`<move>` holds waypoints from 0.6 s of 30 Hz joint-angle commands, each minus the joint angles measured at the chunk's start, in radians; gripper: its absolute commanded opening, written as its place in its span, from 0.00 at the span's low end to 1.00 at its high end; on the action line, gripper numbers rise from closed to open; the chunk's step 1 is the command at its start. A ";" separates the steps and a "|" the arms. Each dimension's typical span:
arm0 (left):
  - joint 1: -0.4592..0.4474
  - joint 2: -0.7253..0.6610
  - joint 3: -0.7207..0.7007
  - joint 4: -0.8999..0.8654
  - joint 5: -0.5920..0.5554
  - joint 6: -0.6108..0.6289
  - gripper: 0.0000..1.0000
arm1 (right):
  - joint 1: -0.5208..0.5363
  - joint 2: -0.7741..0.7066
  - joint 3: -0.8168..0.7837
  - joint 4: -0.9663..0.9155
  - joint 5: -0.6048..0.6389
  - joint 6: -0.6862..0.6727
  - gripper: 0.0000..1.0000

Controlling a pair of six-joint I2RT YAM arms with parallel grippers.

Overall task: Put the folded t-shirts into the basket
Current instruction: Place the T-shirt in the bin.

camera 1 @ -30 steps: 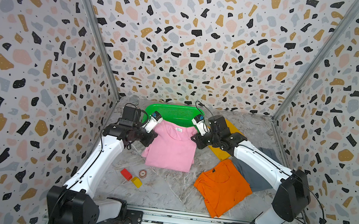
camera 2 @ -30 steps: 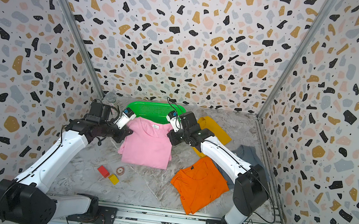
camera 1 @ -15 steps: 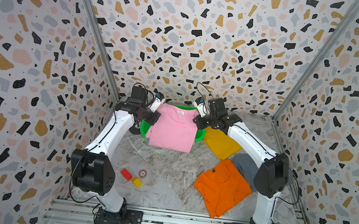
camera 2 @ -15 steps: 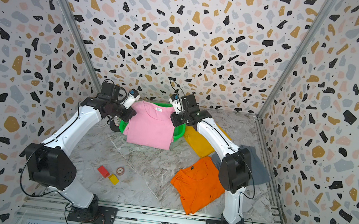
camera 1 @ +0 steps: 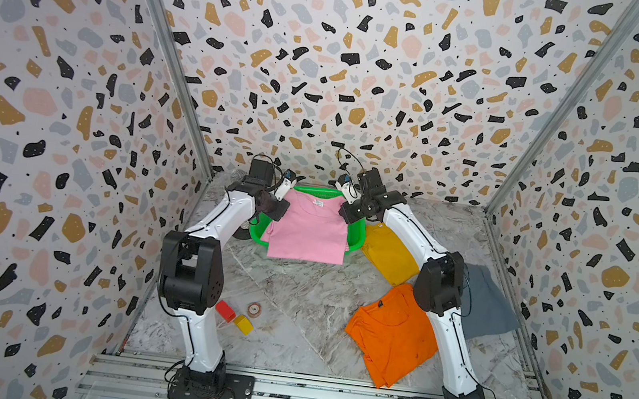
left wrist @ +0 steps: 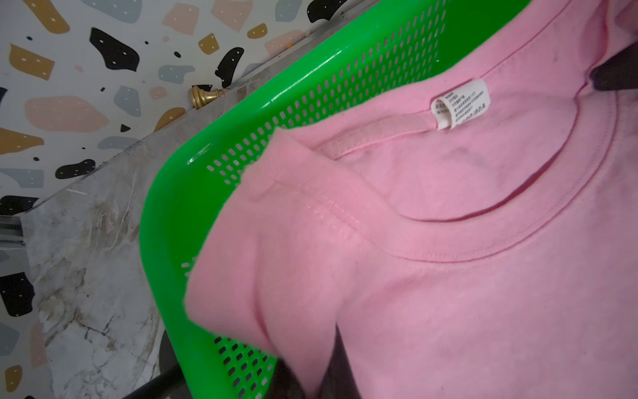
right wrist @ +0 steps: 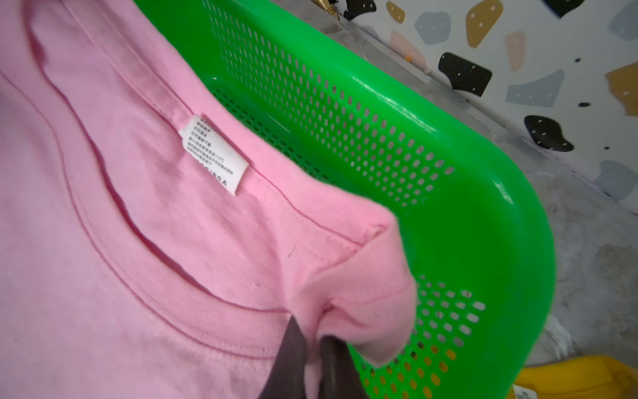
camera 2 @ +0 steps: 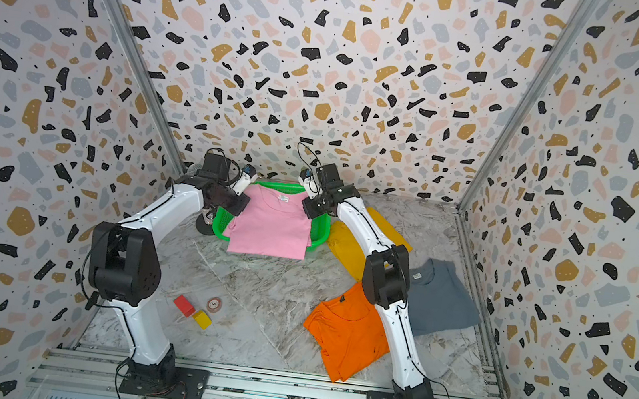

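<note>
Speckled terrazzo walls [camera 1: 368, 68] close in a marbled tabletop [camera 1: 297, 290]. At its far end the pink t-shirt [camera 1: 307, 228] is held spread over the green mesh basket [camera 1: 258, 231], collar toward the back wall, white neck label [left wrist: 461, 103] showing, and hem reaching past the near rim. The left gripper [camera 1: 285, 196] pinches one shoulder corner and the right gripper [right wrist: 310, 349] pinches the other, each with its jaws closed tight on the cloth. Just beside the basket, under the right arm, lies the mustard yellow t-shirt [camera 1: 386, 251]. Nearer the front lie the orange t-shirt [camera 1: 391, 340] and, by the side wall, the grey-blue t-shirt [camera 2: 439, 296]. Well apart, near the left arm's base, sit a red block [camera 1: 225, 310], a yellow block [camera 1: 243, 324] and a small round disc [camera 1: 254, 309].
</note>
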 commanded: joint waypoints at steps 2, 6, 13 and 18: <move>0.008 0.050 0.038 0.100 -0.065 0.048 0.00 | -0.007 0.039 0.124 -0.064 0.001 -0.042 0.00; 0.008 0.103 0.064 0.108 -0.077 0.051 0.00 | -0.008 0.100 0.186 -0.066 0.019 -0.076 0.00; 0.007 0.167 0.090 0.112 -0.098 0.047 0.00 | -0.018 0.175 0.258 -0.063 0.060 -0.112 0.00; 0.007 0.194 0.102 0.110 -0.115 0.046 0.00 | -0.019 0.204 0.291 -0.045 0.085 -0.136 0.00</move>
